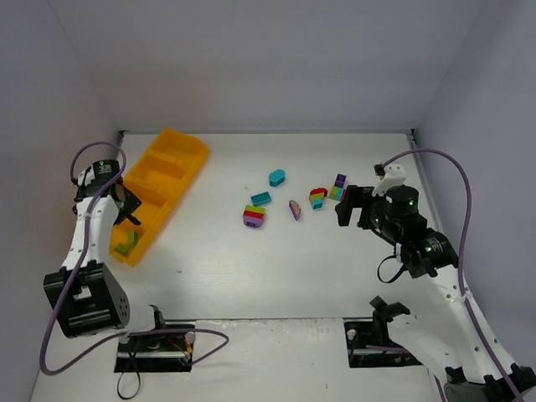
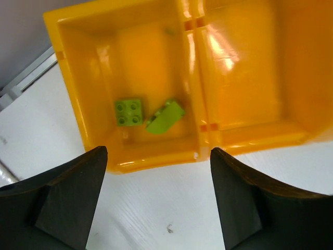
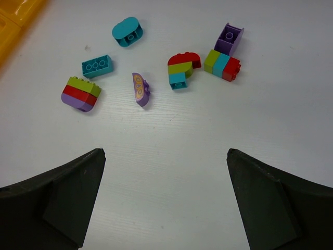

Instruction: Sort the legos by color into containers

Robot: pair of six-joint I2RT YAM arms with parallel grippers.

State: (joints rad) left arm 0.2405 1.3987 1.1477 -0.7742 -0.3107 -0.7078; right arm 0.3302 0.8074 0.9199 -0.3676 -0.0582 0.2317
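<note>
The orange-yellow tray (image 1: 172, 159) lies at the far left. Its nearest compartment (image 2: 156, 159) holds two lime green legos (image 2: 129, 112) (image 2: 165, 116); the one beside it (image 2: 244, 78) shows empty. My left gripper (image 2: 158, 172) is open and empty, well above the table at that compartment's near end (image 1: 127, 211). Several legos lie loose mid-table: a teal rounded brick (image 3: 126, 31), a teal flat brick (image 3: 97, 65), a lime-red-purple stack (image 3: 81, 94), a purple curved piece (image 3: 140, 88), a red-lime-teal stack (image 3: 182, 70), a lime-teal-red stack (image 3: 222, 64) and a purple brick (image 3: 229, 38). My right gripper (image 3: 165, 153) is open and empty, right of them (image 1: 345, 206).
White walls close the table at the back and both sides. Purple cables loop off both arms (image 1: 444, 159). The loose legos sit between the tray and the right arm; the right gripper's black fingers (image 3: 57, 198) hang over bare table near them.
</note>
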